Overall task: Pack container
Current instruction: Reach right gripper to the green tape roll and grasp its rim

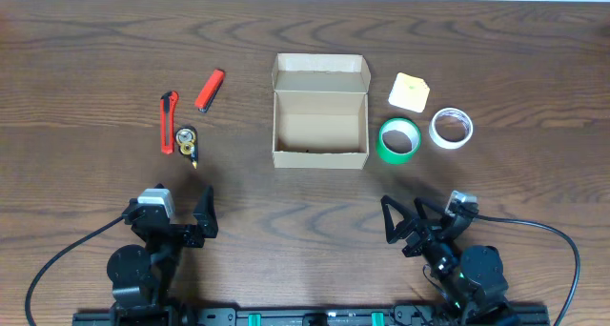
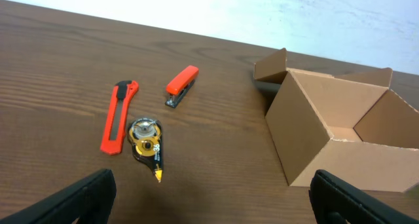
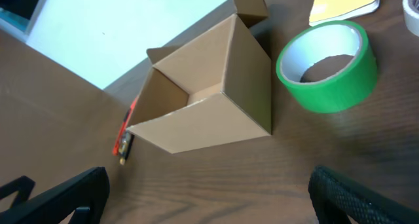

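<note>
Count on the tabletop [image 1: 95, 40]: 7 loose items and 2 claws.
- container [image 1: 320, 158]: 1, tan cardboard
- tape rolls: 2, one green roll [image 1: 398, 155] and one white roll [image 1: 451, 143]
- yellow note pad [image 1: 410, 91]: 1
- red box cutter [image 1: 169, 122]: 1
- red stapler [image 1: 210, 90]: 1
- black-and-yellow correction tape dispenser [image 1: 187, 144]: 1

Container: sits at the middle of the tabletop, toward the far side, upright with its mouth up. The lid flap [image 1: 320, 71] is folded back on the far edge with its side tabs standing out. From overhead and from both wrist views the inside shows only bare cardboard floor and walls.

Right of the container: the green roll lies flat just beside the right wall, with a narrow gap visible in the right wrist view. The white roll is further right, close to the green one. The note pad is behind them, near the container's far right corner.

Left of the container, well apart from it: the stapler is farthest back. The box cutter is nearer the left edge, and the dispenser lies just beside the cutter's near end.

Left claw [image 2: 211, 185]: fingers spread wide, holding nothing, at the near left edge.
Right claw [image 3: 208, 181]: fingers spread wide, holding nothing, at the near right edge.
</note>
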You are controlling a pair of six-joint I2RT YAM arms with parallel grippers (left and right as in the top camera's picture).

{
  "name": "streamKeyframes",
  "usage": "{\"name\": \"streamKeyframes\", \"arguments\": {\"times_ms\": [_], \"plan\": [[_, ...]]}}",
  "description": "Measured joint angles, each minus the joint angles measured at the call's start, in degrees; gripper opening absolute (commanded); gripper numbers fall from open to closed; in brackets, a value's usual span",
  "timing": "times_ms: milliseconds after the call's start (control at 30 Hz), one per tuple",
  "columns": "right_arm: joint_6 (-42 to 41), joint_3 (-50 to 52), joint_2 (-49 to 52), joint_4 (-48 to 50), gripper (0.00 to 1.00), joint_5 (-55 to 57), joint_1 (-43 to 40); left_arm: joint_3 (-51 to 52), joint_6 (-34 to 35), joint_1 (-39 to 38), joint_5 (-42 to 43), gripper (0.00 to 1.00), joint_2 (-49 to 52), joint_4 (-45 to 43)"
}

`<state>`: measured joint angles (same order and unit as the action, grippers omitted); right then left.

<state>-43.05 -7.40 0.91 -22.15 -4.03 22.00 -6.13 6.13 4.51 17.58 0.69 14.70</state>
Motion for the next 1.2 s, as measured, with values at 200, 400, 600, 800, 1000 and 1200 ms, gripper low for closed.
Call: {"name": "streamKeyframes", "arguments": {"times_ms": [200, 400, 600, 800, 1000, 1200], "plan": [[1.7, -0.3, 5.1, 2.6, 0.99, -0.3, 0.0, 0.0, 0.0, 0.0, 0.0, 0.95, 0.0, 0.0], [8.4, -6.3, 19.3, 3.0, 0.99, 0.9, -1.8, 0.0, 0.0, 0.0, 0.0, 0.96, 0.0, 0.0], [18.3, -18.1, 36.5, 3.6, 0.99, 3.5, -5.6, 0.0, 0.0, 0.0, 0.0, 0.95, -0.1, 0.0], [26.6, -28.7, 54.4, 3.6, 0.99, 4.3, -10.5, 0.0, 0.0, 0.0, 0.0, 0.95, -0.1, 0.0], [33.1, -36.9, 71.5, 3.2, 0.99, 4.9, -14.0, 0.0, 0.0, 0.0, 0.0, 0.95, -0.1, 0.0], [36.8, -43.5, 86.7, 3.1, 0.99, 5.1, -15.2, 0.0, 0.0, 0.0, 0.0, 0.95, -0.1, 0.0]]}}
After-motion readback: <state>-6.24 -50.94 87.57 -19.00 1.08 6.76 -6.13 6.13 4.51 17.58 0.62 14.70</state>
